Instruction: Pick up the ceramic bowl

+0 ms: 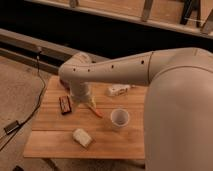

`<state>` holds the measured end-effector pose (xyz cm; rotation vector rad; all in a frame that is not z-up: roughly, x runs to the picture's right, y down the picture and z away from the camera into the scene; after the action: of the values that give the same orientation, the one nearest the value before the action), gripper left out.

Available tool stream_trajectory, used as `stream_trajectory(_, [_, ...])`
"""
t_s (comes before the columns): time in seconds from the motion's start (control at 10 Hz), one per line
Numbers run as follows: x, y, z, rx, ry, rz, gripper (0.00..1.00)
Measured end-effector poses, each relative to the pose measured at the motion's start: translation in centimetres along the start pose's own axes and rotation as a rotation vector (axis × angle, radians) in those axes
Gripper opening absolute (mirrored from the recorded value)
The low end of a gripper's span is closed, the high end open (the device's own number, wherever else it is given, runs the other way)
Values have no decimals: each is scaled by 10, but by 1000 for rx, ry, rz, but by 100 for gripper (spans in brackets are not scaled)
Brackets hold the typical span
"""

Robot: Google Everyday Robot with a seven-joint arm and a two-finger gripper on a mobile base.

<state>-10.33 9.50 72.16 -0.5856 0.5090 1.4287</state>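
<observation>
A maroon ceramic bowl shows partly at the table's back left; the rest is hidden behind my wrist. My arm (pixel 115 70) reaches in from the right across the wooden table (pixel 55 135). Its wrist points down at the table's left middle. My gripper (pixel 83 101) is at the lower end of the wrist, well above the table top, and mostly hidden by it. A white cylindrical cup (pixel 119 117) stands upright to the right of the gripper.
A small dark reddish rectangular object (pixel 65 104) lies just left of the gripper. A thin orange item (pixel 95 111) lies just right of it. A pale lump (pixel 82 137) lies near the front edge, a white object (pixel 118 90) near the back. A black cable (pixel 30 107) hangs left.
</observation>
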Motion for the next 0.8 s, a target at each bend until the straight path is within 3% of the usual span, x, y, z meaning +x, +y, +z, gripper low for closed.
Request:
stream_trajectory(0.3, [-48,-3,16,-3,-29,-45,65])
stream_trajectory(0.8, [-132,23,35,17,-45,-143,65])
